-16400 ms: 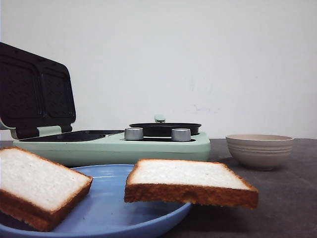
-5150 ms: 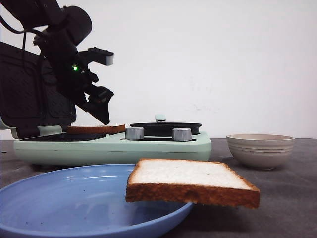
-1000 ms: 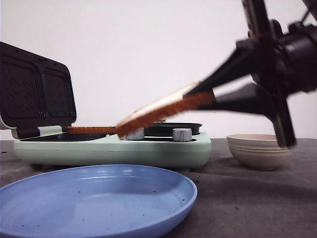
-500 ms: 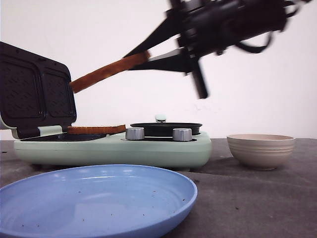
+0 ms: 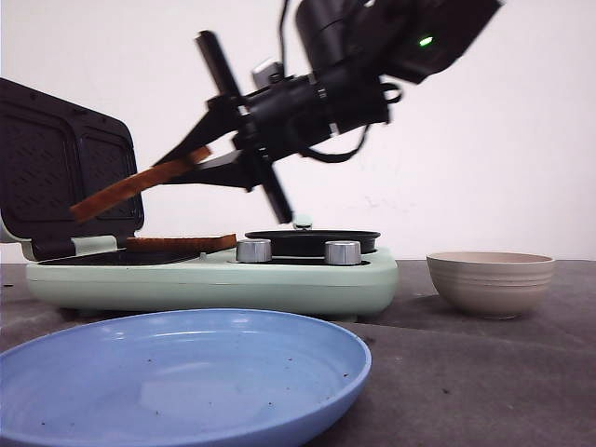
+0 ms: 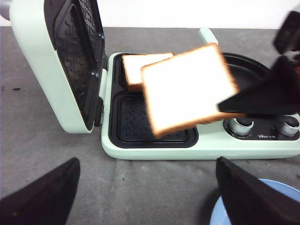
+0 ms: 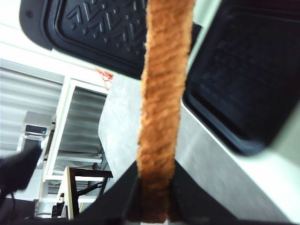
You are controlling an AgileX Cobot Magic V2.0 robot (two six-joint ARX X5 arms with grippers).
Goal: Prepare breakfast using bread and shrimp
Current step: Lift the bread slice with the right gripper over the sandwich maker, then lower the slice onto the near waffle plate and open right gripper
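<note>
My right gripper is shut on one corner of a bread slice. It holds the slice tilted in the air over the open mint-green sandwich maker. In the left wrist view this slice hangs over the near plate compartment. The other bread slice lies flat in the far compartment. The right wrist view shows the held slice's brown crust between the fingers. My left gripper is open and empty, above the table in front of the maker. No shrimp shows.
The maker's lid stands up at the left. A round black pan and two silver knobs are on its right half. An empty blue plate lies in front. A beige bowl stands right, its inside hidden.
My right gripper lifted the second slice off the blue plate and carried it left and lower, to over the open maker. The plate now has nothing on it.
</note>
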